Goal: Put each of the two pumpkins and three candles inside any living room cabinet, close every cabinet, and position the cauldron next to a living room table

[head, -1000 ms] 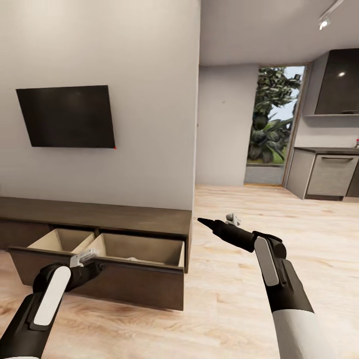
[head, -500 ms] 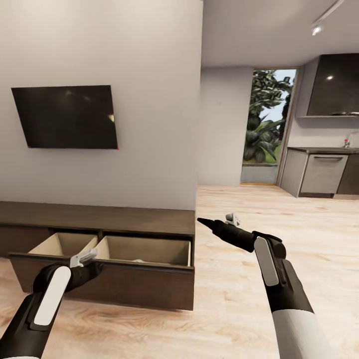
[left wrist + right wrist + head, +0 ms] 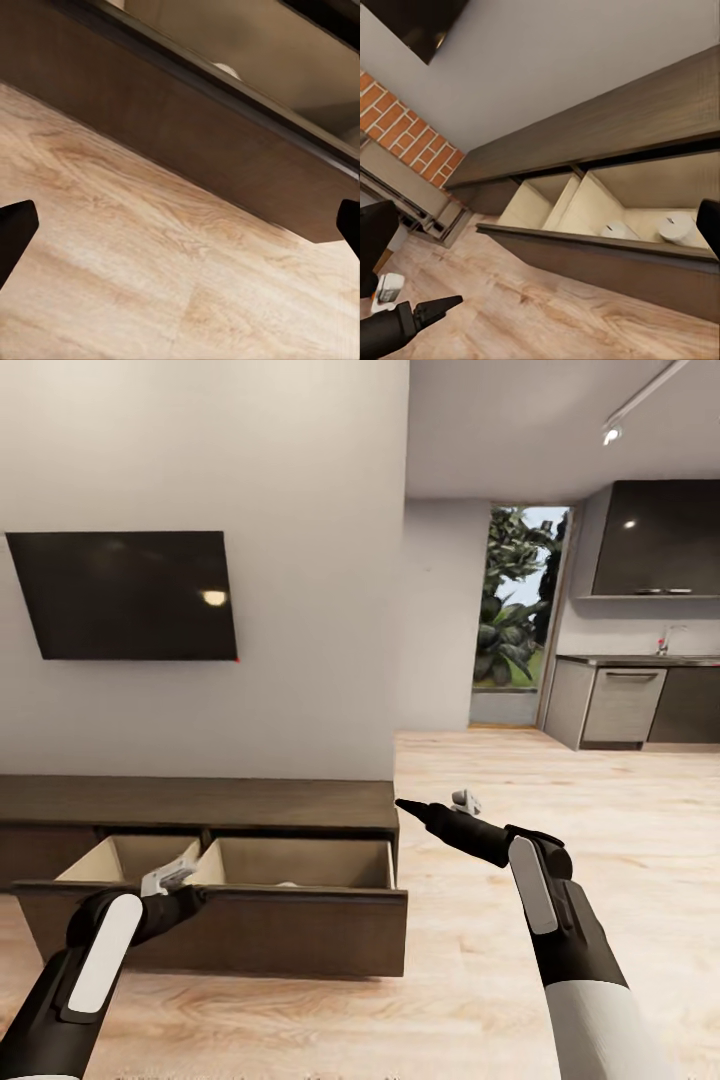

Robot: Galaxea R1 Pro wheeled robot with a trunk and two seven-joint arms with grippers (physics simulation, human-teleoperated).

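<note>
Facing the cabinet (image 3: 200, 805), its drawer (image 3: 250, 930) open with two candles (image 3: 675, 225) inside. My left gripper (image 3: 185, 885), fingers apart and empty, hovers just before the drawer front, nearer than the right gripper (image 3: 410, 807); I can't tell that one's state.

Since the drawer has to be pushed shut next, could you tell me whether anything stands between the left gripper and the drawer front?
Nothing visible does. The left gripper hangs open just in front of the open drawer of the cabinet, with bare floor below. Two candles lie low inside, under the rim.
</note>
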